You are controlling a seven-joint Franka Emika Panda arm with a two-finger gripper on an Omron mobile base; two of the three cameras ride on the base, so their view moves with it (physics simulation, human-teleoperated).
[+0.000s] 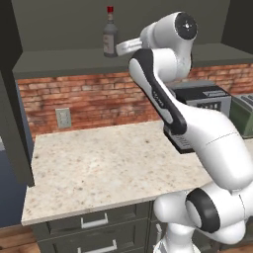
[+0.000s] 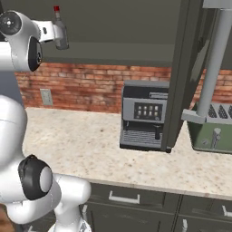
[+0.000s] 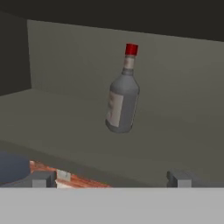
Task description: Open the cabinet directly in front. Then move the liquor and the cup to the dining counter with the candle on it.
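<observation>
Hand view shows the two fingertips [image 3: 43,178] spread wide apart, gripping nothing, with the gripper [image 3: 109,179] aimed at the liquor [image 3: 123,92] a little way ahead. That bottle stands upright on the bare shelf of the open cabinet [image 1: 64,62], near the back wall. Below the shelf run a red brick wall [image 1: 99,99] and a speckled worktop [image 1: 99,168], where a coffee machine [image 2: 144,115] sits.

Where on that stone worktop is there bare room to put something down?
The worktop is bare from its left edge across to the coffee machine, back to the brick wall. The right end is crowded: coffee machine, open cabinet door, toaster. Beside the liquor, the cabinet shelf is bare.
</observation>
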